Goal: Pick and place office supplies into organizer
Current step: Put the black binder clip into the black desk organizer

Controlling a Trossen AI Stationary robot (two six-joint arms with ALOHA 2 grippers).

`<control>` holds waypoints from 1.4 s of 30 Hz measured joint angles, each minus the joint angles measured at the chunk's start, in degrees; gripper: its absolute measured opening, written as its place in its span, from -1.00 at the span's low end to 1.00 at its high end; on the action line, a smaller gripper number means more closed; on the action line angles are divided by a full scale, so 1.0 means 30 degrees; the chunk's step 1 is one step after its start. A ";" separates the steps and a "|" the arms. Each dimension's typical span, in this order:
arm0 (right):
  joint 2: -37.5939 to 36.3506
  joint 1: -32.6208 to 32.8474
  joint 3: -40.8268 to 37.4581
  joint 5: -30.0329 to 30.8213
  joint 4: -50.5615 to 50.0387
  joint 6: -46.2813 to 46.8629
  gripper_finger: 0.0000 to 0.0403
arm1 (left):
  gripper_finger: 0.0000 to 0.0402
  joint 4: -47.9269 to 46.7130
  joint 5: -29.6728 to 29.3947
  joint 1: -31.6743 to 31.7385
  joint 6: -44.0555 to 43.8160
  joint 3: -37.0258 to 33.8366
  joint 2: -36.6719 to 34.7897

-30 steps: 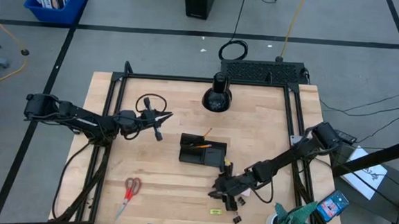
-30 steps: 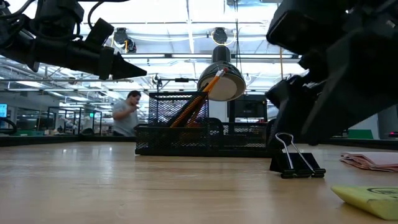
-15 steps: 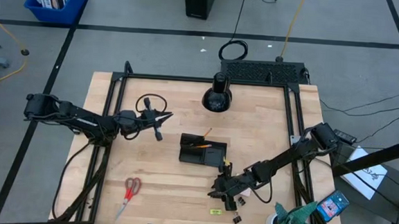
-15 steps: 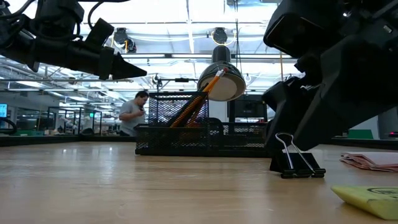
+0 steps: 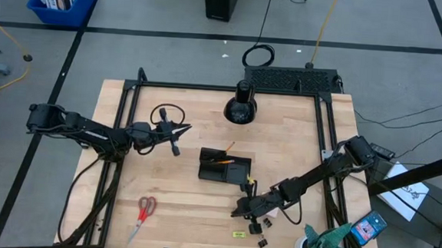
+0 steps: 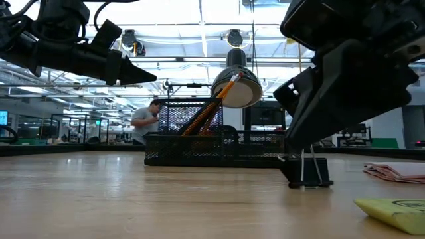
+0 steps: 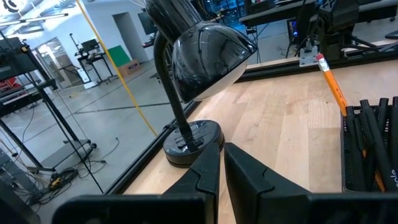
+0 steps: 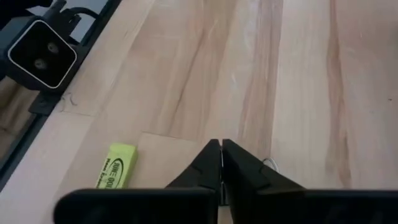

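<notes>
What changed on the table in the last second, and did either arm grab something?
The right gripper has drawn back a little from the table's front edge, and the binder clip at its tip has turned from lying with its wire handles trailing to standing on end, beside the closed fingers. A person in the background walked on. The left gripper, scissors, organizer and yellow-green piece stayed put.

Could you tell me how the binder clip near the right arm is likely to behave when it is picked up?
The binder clip looks small, so probably light. Its thin wire loops may pivot or slip, judging by their slimness. The right tool sits at it; a grasp on the black body seems steadier.
</notes>
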 joint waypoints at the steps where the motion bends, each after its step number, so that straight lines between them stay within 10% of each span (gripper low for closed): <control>1: 0.0000 0.0000 0.0000 0.0010 -0.0019 -0.0001 -0.97 | -0.85 0.0006 0.0000 0.0000 -0.0007 0.0000 0.0000; 26: 0.0774 -0.2452 0.3570 0.9143 0.0900 -0.8866 -1.00 | -0.85 0.0088 0.0758 0.0015 0.0364 0.0000 0.0007; 42: 0.2106 -0.2884 0.3585 0.9561 0.1219 -0.8801 -1.00 | -0.85 0.0080 0.0714 0.0036 0.0503 0.0000 0.0007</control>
